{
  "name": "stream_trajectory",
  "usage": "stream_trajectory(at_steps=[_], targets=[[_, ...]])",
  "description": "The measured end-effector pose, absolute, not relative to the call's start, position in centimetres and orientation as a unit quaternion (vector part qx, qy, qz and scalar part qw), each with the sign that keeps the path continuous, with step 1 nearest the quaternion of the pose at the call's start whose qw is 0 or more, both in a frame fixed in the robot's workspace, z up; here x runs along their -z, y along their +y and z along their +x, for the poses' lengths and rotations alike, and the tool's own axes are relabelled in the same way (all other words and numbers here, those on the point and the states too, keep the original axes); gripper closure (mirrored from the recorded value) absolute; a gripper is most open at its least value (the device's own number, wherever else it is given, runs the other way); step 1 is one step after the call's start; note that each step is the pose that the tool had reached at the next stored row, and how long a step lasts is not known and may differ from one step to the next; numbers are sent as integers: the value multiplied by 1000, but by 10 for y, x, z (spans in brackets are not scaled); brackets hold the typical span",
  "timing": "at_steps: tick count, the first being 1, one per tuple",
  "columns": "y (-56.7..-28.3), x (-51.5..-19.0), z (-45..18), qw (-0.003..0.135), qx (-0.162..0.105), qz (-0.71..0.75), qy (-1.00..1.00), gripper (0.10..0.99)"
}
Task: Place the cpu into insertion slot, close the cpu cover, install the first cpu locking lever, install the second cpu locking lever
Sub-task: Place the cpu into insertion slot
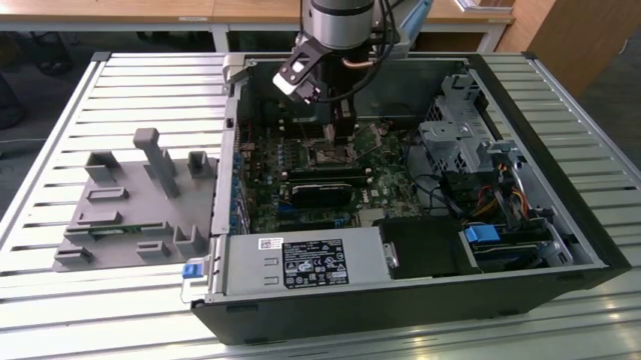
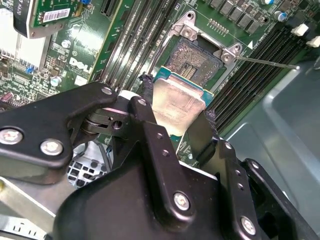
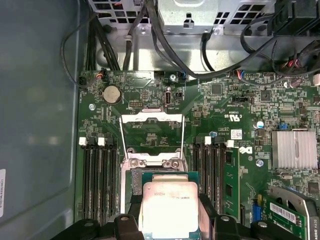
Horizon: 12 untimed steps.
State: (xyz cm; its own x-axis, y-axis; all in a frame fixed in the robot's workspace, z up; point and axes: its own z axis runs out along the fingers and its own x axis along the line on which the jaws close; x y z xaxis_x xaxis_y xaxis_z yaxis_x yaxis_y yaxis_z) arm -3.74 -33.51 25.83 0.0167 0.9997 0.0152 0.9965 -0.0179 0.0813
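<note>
One black two-fingered gripper (image 2: 179,114), clenched on one small flat square cpu (image 2: 176,100) with a dull silver-grey metal top, held just above one square silver-rimmed insertion slot (image 2: 192,59) on one green circuit board (image 3: 225,105). One thin silver cpu cover (image 3: 152,131), a windowed frame, swung open at the slot's edge.

Exterior view: high, oblique, whole case (image 1: 401,313). Both wrist views share insertion slot (image 2: 192,61) (image 3: 133,182), close.

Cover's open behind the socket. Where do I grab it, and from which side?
Probably grip the cpu cover by its free end bar, opposite the hinge at the insertion slot, approaching from that far end and pinching the thin plate across its thickness. The side rails are narrow, the middle an open window. The gripper is shut on the cpu.
</note>
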Motion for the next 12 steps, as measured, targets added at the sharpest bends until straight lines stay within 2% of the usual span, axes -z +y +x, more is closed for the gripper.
stream_trajectory(at_steps=[12], targets=[[-335, -253, -37, 24, -34, 712, 701, 561]])
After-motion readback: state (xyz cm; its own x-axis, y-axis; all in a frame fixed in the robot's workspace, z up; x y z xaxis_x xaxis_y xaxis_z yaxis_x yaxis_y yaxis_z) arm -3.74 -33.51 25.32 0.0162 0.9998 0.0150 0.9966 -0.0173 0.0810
